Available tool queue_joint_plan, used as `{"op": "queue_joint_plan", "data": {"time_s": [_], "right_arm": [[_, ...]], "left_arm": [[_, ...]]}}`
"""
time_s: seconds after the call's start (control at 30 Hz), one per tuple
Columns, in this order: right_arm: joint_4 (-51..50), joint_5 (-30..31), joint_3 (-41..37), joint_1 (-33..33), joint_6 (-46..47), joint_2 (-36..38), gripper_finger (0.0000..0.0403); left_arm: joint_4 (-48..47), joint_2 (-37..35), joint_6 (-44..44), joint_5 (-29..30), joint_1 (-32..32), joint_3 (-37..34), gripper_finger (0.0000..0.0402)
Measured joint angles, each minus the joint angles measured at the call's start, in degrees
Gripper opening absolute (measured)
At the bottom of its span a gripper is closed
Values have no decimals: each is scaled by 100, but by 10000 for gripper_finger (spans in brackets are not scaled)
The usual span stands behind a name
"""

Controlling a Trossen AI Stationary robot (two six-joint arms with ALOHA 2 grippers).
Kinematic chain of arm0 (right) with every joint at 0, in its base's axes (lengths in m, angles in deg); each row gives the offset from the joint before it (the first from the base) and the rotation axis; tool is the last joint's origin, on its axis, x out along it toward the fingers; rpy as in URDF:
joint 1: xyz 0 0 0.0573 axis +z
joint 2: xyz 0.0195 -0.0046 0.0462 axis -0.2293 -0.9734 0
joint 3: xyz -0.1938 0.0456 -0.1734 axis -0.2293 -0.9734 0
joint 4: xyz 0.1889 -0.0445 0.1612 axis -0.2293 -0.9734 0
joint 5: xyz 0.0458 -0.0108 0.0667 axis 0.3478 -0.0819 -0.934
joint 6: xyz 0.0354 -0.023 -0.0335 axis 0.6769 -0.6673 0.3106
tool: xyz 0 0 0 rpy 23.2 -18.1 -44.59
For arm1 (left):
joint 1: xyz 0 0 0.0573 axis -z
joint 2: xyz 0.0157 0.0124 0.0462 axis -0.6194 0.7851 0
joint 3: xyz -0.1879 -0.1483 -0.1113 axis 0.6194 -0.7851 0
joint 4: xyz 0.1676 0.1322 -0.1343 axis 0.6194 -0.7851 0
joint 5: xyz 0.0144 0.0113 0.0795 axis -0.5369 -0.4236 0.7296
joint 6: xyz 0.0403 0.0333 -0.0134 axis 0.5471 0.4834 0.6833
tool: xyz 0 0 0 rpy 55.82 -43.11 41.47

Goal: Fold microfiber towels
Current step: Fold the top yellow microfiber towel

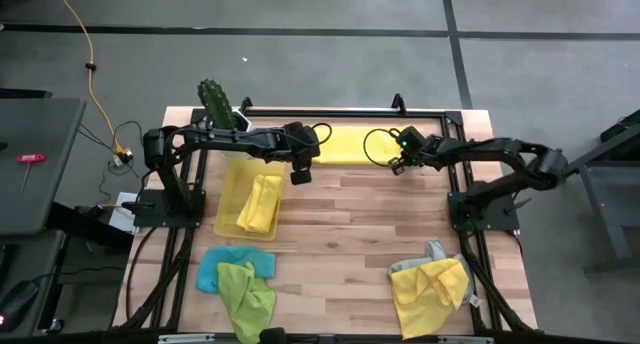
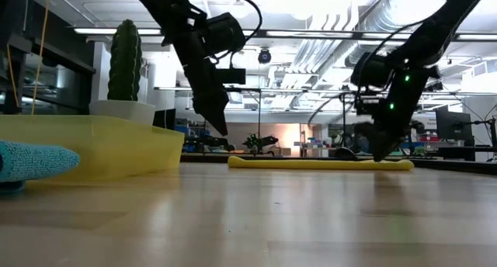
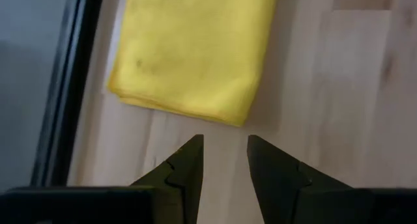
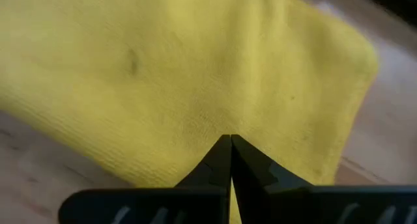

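Towel (image 1: 343, 145), yellow and folded flat, lies at the table's far edge between both arms. Left gripper (image 3: 225, 160) hovers just beside its end, partly spread, empty. Right gripper (image 4: 230, 160) rests pressed together over the other end. Needs that end pinned while the left takes the edge squarely.

Colours on the bench (image 1: 350, 214)
Folded towel (image 1: 345, 144) showing bright yellow; tray (image 1: 232, 199) translucent yellow; crumpled towels showing lime green (image 1: 245, 294), lt blue (image 1: 215, 267), grey (image 1: 425, 259).

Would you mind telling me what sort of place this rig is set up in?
Probably a robotics lab or workshop: exposed silver ceiling ducts, strip lights, and cluttered workbenches behind the pale wooden table.
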Motion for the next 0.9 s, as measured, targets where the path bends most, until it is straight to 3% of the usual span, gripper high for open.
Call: {"op": "queue_joint_plan", "data": {"time_s": [0.23,0.47,0.9], "right_arm": [[26,-515,7,7,-300,888,0],[361,-1543,12,113,-744,1616,0],[1558,-2004,20,297,-963,1687,0]], "left_arm": [[-81,-2,157,43,0,446,110],[480,-9,40,-1324,4,436,118],[418,111,572,-928,48,190,218]]}}
